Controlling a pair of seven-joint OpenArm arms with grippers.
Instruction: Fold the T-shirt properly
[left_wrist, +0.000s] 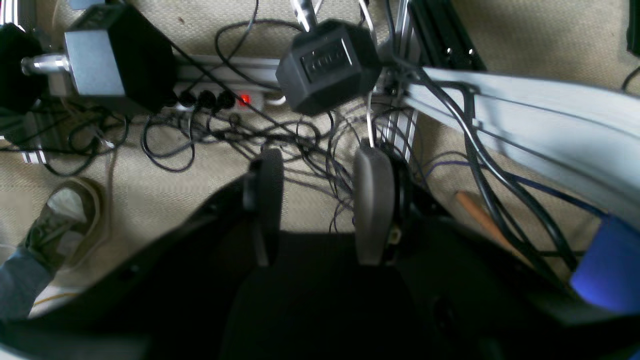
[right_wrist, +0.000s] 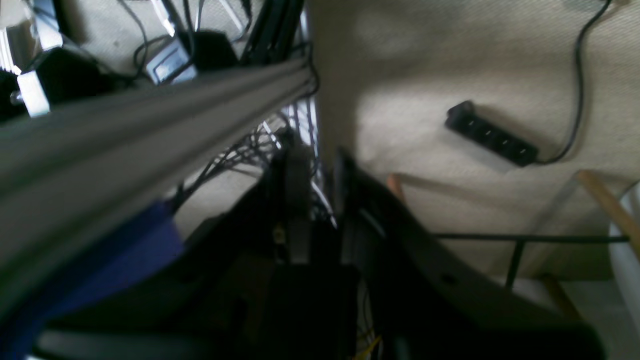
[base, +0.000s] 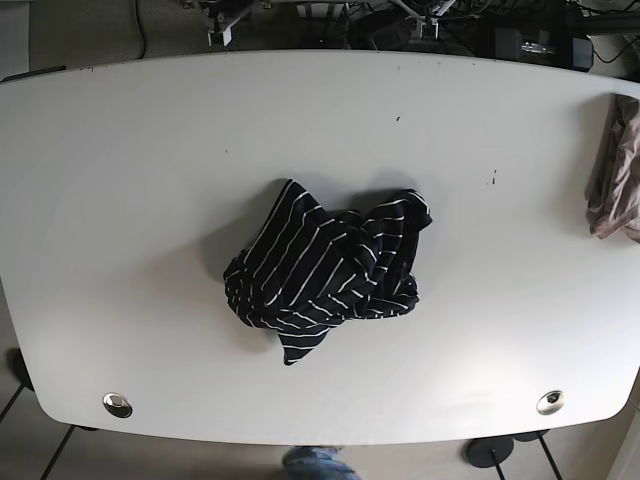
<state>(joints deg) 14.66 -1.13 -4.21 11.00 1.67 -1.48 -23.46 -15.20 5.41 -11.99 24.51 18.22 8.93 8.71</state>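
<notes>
A black T-shirt (base: 325, 270) with thin white stripes lies crumpled in a heap at the middle of the white table (base: 150, 200). Both grippers show at the top edge of the base view. In the left wrist view my left gripper (left_wrist: 320, 200) hangs beyond the table edge over the carpet floor, open and holding nothing. My right gripper (right_wrist: 320, 200) also hangs beside the table over the floor. A narrow gap shows between its fingers (right_wrist: 296, 200), with only cables visible through it.
A beige cloth (base: 615, 170) lies at the table's right edge. Under the table are black dumbbells (left_wrist: 327, 65), tangled cables, and a power strip (right_wrist: 492, 135). A person's shoe (left_wrist: 62, 220) stands on the carpet. The table rim (left_wrist: 525, 115) runs close to the left gripper.
</notes>
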